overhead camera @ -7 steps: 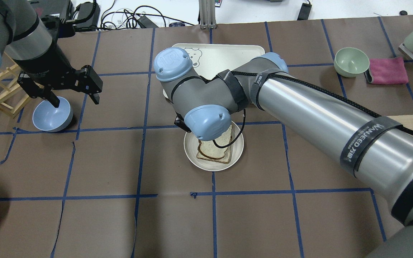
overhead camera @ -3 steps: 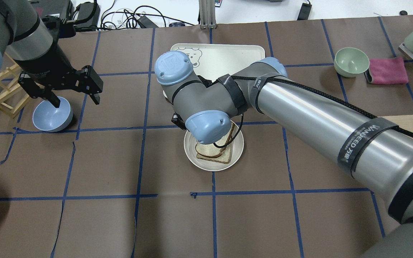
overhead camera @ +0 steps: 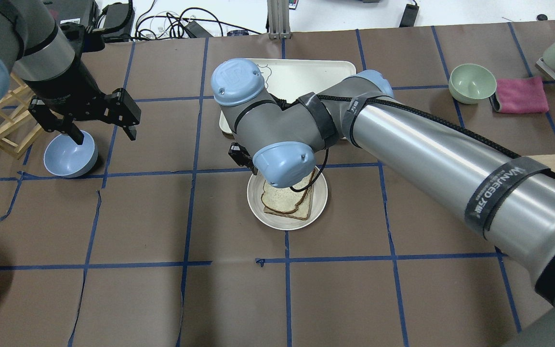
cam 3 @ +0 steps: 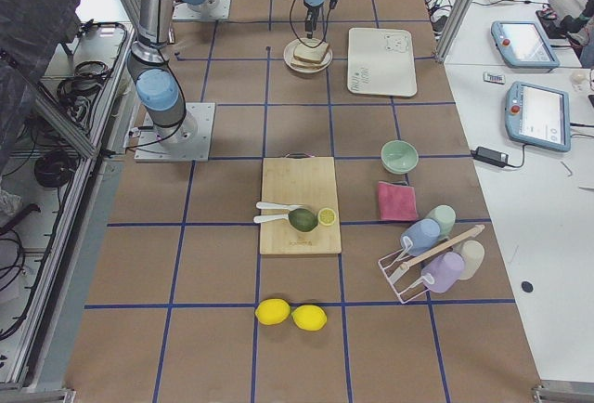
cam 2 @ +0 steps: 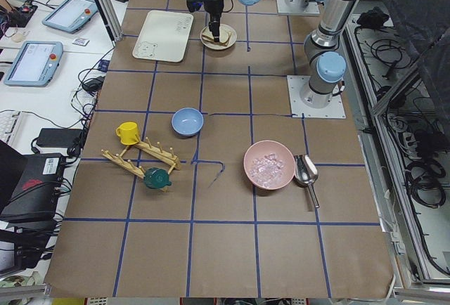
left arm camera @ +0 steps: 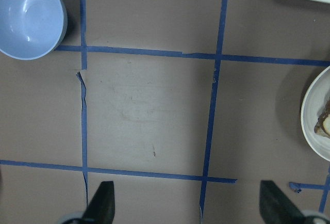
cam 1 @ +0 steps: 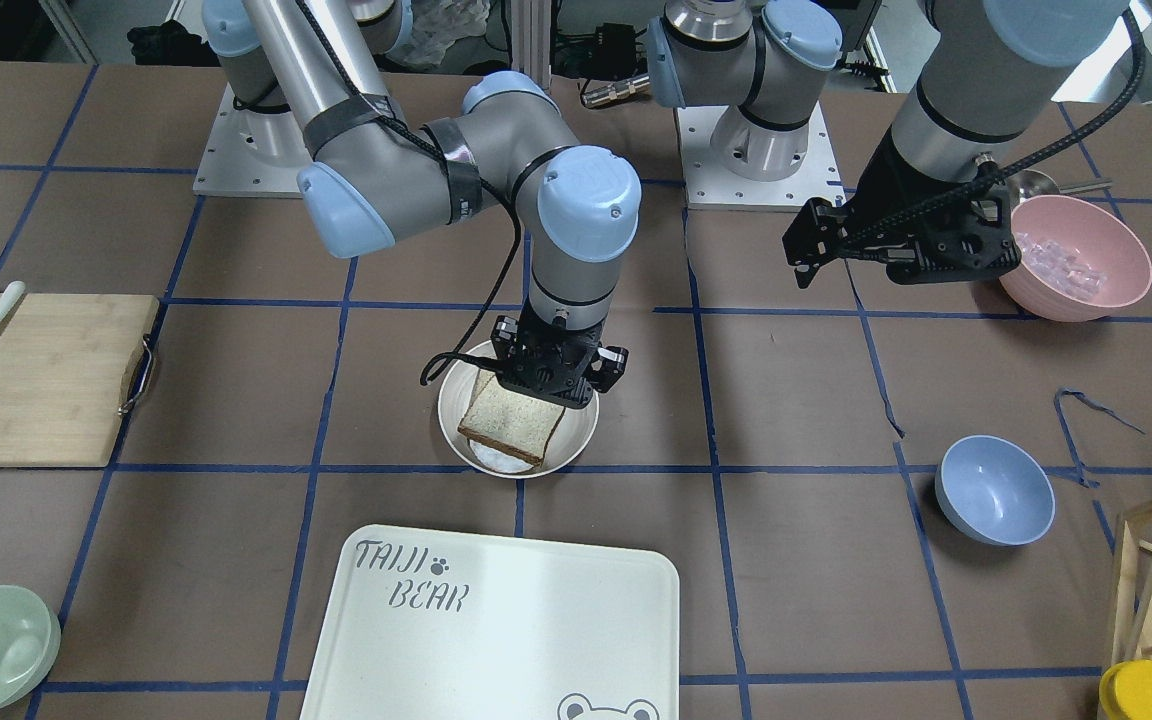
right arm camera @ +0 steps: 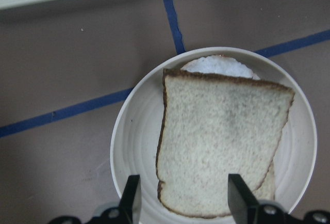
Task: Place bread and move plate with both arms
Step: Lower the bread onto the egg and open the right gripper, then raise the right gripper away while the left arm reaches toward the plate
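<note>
Lying on round off-white plate (right arm camera: 134, 146): porous bread (right arm camera: 221, 141) w/ dark crust.

The right arm (overhead camera: 427, 144) and left arm (overhead camera: 41, 48) are silver-grey tubes with light blue joint caps (overhead camera: 237, 82); a black braided cable (overhead camera: 451, 129) and a white-lettered black strap (overhead camera: 504, 193) wrap the right

R pincer (cam 1: 544, 390) higher off bread (cam 1: 511, 420)

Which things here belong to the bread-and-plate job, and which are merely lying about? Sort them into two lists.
Job: bread, plate, right tool.

Lying about: blue bowl, tray, pink bowl, green bowl, cutting board.
</note>
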`<state>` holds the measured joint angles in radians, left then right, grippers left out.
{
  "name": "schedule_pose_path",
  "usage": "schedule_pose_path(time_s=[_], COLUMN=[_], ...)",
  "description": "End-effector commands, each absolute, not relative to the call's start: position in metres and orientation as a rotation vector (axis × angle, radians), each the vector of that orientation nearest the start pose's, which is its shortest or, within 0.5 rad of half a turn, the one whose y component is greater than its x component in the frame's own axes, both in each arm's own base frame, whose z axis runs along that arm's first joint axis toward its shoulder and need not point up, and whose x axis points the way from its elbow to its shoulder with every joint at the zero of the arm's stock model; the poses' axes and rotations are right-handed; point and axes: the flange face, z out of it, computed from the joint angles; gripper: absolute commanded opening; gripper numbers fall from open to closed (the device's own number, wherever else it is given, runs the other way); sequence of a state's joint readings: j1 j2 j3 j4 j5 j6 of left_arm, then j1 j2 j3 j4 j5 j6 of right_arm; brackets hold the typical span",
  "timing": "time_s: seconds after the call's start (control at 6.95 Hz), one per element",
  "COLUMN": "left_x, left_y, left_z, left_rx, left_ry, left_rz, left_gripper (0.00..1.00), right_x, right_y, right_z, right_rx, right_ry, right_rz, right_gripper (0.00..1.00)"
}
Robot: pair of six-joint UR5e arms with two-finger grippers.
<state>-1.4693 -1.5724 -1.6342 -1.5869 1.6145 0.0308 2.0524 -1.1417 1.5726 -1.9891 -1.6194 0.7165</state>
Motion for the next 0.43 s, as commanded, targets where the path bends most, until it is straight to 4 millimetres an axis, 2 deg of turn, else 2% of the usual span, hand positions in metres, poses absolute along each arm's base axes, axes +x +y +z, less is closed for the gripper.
schedule_pose_path(time_s=[0.0,0.14,0.29], left_x=[-0.077,-0.077,-0.079], left_y=[-0.497,-0.504,-0.512], left_z=[0.449,0.449,0.442], left_rx=[-0.111,-0.107,-0.104], left_ry=[3.098,3.099,3.102], left_rz=[0.142,0.095,0.047], left_gripper=[1.00,1.00,1.00], right_x=[0.322,0.265,0.232], right_y=[-0.533,-0.545,-0.540], right_z=[0.365,0.402,0.437], right_rx=[0.092,-0.019,-0.186], right_ry=[3.069,3.026,3.029], right_rz=[-0.068,-0.093,-0.113], right_gripper=[0.92,0.96,0.98])
